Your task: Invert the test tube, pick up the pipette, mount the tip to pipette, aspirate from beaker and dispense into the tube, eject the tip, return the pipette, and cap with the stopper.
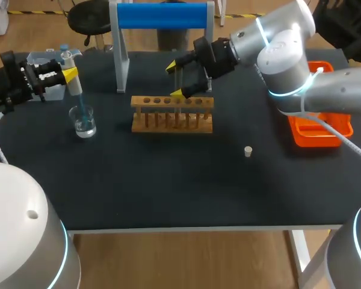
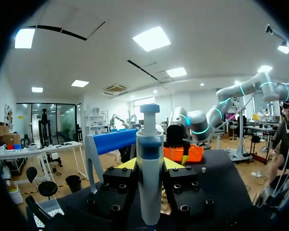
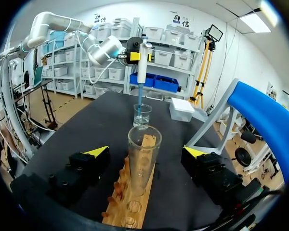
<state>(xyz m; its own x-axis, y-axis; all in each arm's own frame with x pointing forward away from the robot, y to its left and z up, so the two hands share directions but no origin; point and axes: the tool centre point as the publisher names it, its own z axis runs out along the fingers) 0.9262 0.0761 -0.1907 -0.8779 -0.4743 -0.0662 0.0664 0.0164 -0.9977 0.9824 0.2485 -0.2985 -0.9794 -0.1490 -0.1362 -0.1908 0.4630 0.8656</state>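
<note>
**Drawing liquid; 4 steps left**

The left claw (image 1: 69, 74) is clamped on the pipette (image 1: 74, 86), its tip dipped in the beaker (image 1: 83, 122) at the bench's (image 1: 168, 186) 9 o'clock. The tube (image 3: 143, 154) stands mouth-up in the rack (image 1: 172, 115) between the right claw's (image 1: 175, 80) spread, untouching fingers. The stopper (image 1: 248, 151) lies loose at the rack's 4 o'clock.

Left gripper (image 1: 70, 75) clamped tight; right gripper (image 1: 175, 80) spread wide.

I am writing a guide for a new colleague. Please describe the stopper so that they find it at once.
Start at the wooden rack in the middle of the black table. Toward the orange tray and nearer the front edge sits the stopper. It is the only small pale plug, standing alone on bare tabletop, touching nothing.
</note>
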